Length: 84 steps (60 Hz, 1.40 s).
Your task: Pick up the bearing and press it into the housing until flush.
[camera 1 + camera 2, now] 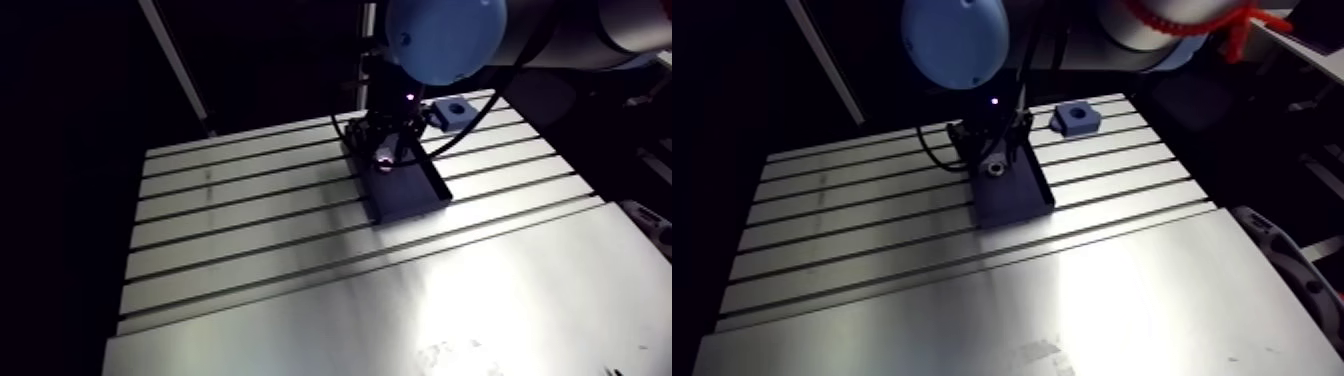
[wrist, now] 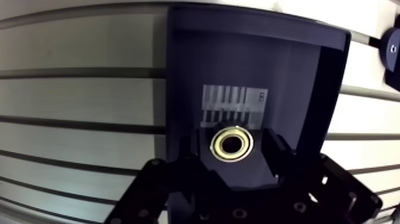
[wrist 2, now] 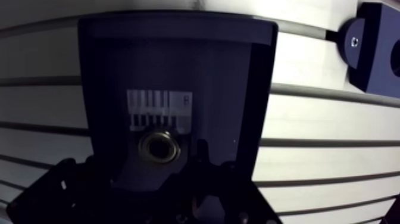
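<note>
Dark tray [image 2: 196, 65] — striped label [image 2: 235, 104] — on slotted table [image 2: 77, 101].

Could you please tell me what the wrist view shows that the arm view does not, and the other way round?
Only the wrist view: the striped label marked B on the dark tray, and the gripper open, one finger on either side of the brass-coloured bearing. Only the arm view: the light-blue joint cap and the smooth, unslotted part of the table. Both: the tray, the bearing on it, and the blue housing beside the tray, apart from it.
</note>
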Tool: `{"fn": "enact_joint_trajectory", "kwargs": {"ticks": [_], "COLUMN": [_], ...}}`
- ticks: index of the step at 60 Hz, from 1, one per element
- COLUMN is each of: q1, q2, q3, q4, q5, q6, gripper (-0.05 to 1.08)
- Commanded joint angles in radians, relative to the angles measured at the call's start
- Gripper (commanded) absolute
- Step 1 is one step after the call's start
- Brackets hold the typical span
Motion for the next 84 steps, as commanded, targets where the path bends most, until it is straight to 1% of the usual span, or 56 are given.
{"fn": "enact_joint_trajectory", "kwargs": {"ticks": [1, 4, 17, 43, 47, 84], "q1": [0.000, 0.000, 0.000, 0.000, 0.000, 0.000], "q2": [0.001, -0.001, -0.002, -0.001, 0.000, 0.004], "q3": [-0.001, -0.002, -0.001, -0.001, -0.001, -0.001], "q4": [0.001, 0.001, 0.002, 0.002, 0.002, 0.004], "q5": [-0.001, 0.003, 0.005, 0.001, -0.001, 0.002], "q6": [0.000, 0.002, 0.002, 0.002, 0.002, 0.002], "gripper": [0.40, 0.40, 0.43, 0.46, 0.47, 0.49]}}
